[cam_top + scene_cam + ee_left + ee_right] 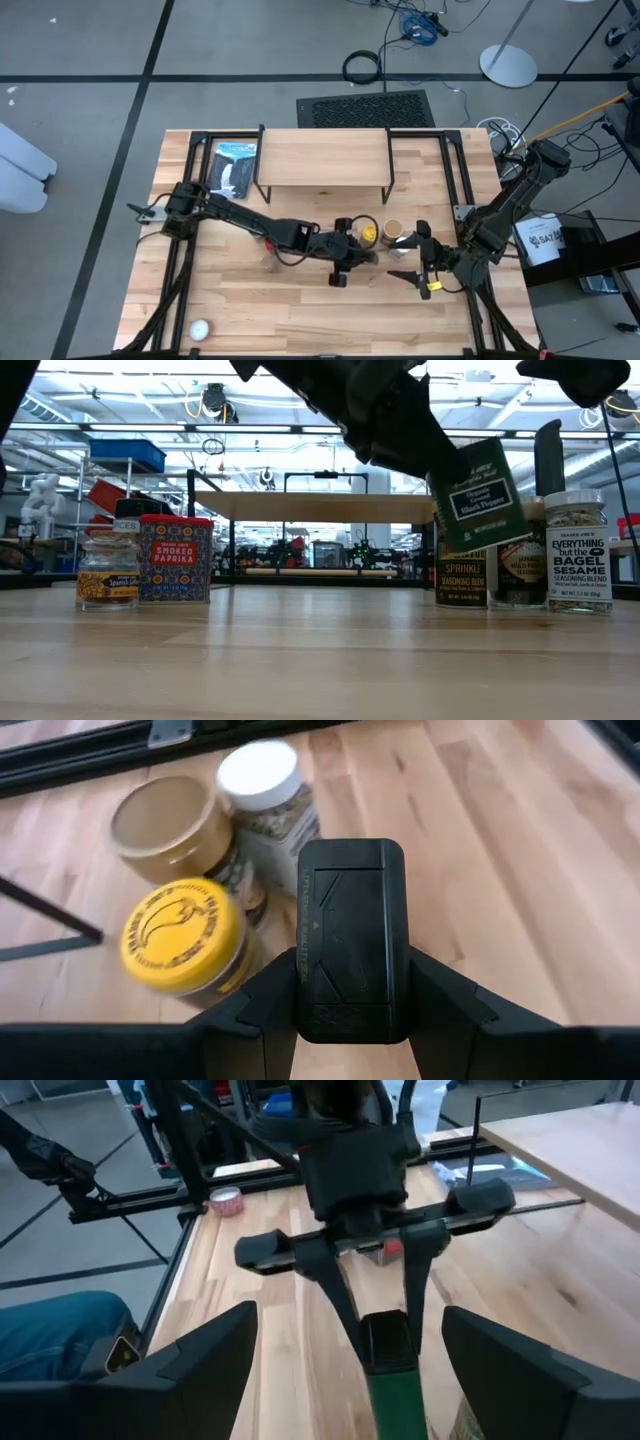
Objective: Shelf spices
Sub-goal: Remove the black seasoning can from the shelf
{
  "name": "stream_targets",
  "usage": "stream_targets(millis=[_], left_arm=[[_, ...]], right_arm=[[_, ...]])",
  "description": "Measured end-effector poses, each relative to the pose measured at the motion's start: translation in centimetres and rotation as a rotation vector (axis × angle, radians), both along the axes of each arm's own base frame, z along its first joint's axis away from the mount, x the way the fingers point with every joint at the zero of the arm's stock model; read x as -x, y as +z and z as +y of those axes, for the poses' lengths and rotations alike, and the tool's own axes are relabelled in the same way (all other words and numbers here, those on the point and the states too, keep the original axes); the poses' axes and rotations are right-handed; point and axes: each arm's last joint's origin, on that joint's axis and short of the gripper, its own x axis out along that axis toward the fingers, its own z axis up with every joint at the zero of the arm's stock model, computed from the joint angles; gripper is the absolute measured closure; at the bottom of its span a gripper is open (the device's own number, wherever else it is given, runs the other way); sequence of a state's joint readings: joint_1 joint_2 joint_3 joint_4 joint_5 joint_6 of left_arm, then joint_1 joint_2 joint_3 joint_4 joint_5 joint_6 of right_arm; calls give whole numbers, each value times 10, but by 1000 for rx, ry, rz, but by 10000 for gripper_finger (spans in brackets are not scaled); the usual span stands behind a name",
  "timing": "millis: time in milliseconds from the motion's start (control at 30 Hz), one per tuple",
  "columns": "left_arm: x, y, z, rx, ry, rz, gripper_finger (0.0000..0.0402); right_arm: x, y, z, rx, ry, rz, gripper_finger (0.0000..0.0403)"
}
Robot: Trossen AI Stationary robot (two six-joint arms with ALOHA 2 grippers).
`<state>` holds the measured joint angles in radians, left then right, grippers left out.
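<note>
The left tool (345, 262) grips the green square tin (352, 935) between its fingers, lifted clear of the table (320, 660) and tilted. Risk: the tilted tin may slip or strike the yellow-lidded jar (183, 937) just beside the tool. The shelf (323, 158) stands beyond, empty. The right tool (422, 268) waits nearby, fingers spread wide. The grip contact is hidden behind the tin.

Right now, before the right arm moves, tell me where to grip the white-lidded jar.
Grip the white-lidded jar at its lid, coming from above. It stands upright, and the tan-lidded jar crowds one side, so a side approach looks tight.
</note>
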<state>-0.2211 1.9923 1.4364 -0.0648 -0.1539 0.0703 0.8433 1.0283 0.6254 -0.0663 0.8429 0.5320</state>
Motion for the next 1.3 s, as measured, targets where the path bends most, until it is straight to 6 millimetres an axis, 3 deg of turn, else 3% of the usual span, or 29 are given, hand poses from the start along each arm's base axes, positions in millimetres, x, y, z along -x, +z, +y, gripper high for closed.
stream_targets(millis=[300, 467, 1300], left_arm=[[0, -2, 5, 4, 3, 27, 246], [-1, -19, 4, -1, -6, 90, 246], [-5, -32, 0, 1, -16, 103, 246]], right_arm=[[0, 0, 0, -1, 0, 2, 97], [0, 0, 0, -8, 3, 0, 97], [0, 0, 0, -8, 7, 2, 96]])
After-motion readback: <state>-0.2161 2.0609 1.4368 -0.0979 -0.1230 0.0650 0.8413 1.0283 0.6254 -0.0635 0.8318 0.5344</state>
